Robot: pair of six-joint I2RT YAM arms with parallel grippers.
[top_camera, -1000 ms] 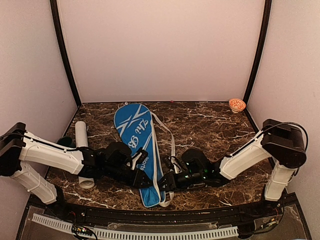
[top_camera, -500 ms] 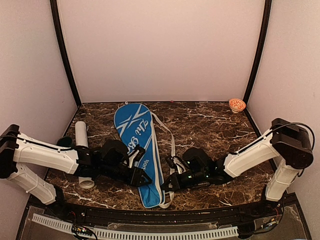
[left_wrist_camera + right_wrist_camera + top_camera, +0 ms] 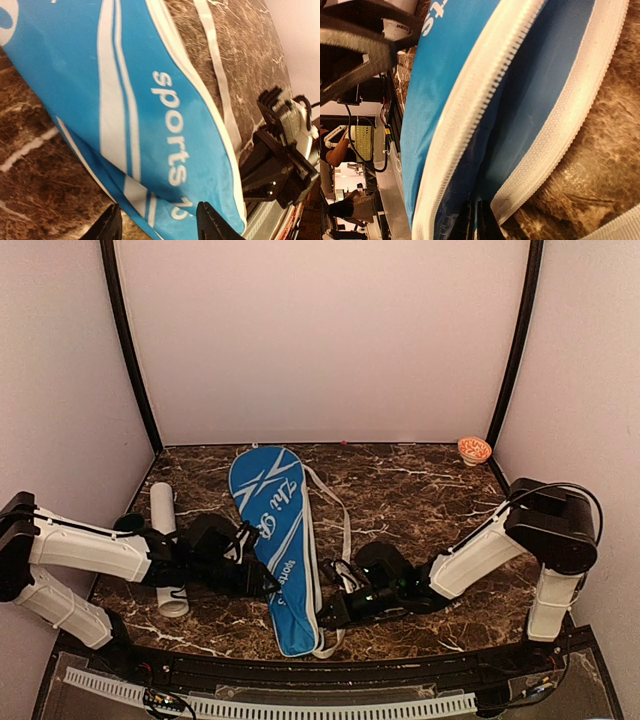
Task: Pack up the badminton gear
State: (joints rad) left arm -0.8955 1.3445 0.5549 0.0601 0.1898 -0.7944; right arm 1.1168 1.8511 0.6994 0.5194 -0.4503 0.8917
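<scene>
1. Top external view: the cover [image 3: 268,510] lies flat on the surface [image 3: 420,490], left of centre, with its broad end far and its narrow end near. Its strap [image 3: 345,530] trails along its right side.
2. The tube [image 3: 163,525] lies well left of the cover, running near to far, with the left arm crossing over it.
3. The left pincer [image 3: 268,585] sits low at the cover's left edge. In the left wrist view its fingers [image 3: 107,227] stand apart, released, with the cover's edge running down between them.
4. The right pincer [image 3: 328,608] is at the cover's right edge, towards the near end. In the right wrist view its fingers [image 3: 482,222] are clenched together at the open zip [image 3: 485,95]. Whether they pinch cloth cannot be told.
5. A bowl [image 3: 474,449] sits in the far right corner.
</scene>
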